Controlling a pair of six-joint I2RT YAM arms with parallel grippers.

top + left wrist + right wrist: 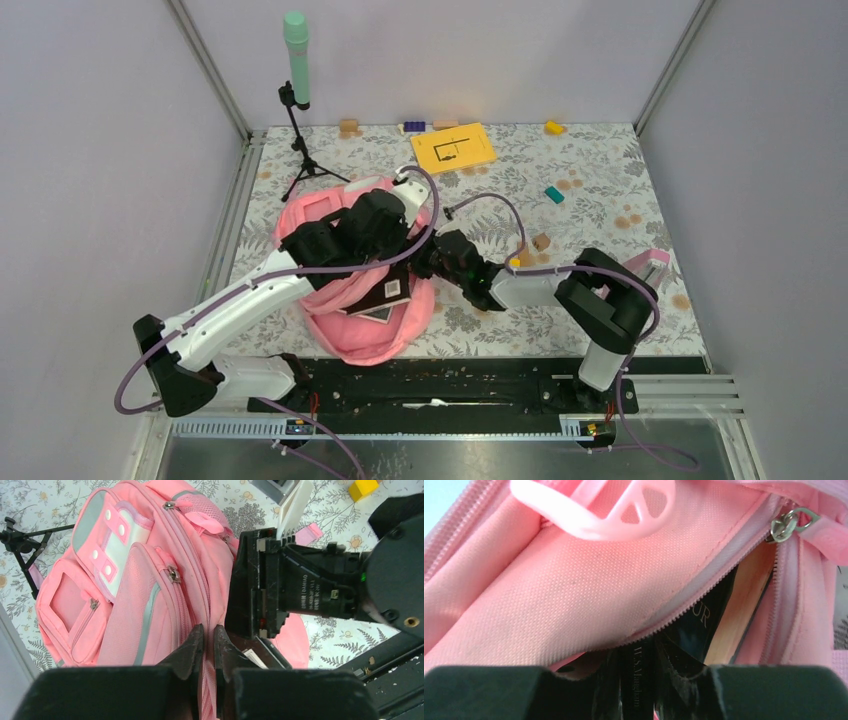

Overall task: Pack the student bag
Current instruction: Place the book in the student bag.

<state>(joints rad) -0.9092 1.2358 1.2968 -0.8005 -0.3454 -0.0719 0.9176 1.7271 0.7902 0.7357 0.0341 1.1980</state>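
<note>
The left tool (pixel 208 632) is clenched on the student bag (pixel 130 595) rim (fabric between its jaws); the right tool (pixel 636 652) grasps a black book (pixel 694 622) in the opening.

We see the student bag (pixel 125 605), a large soft pink backpack, as woven cloth with a fine matt weave. Its upper pocket is open mesh, and its pale grey strips look smooth with a faint sheen. The small silver zip pull (pixel 791 524) is bright metal. The pale pink looped handle (pixel 599 505) looks like smooth moulded plastic. The black book (pixel 694 625) has a glossy cover and cream paper edges. The left gripper (pixel 208 628) is matt black plastic.
</note>
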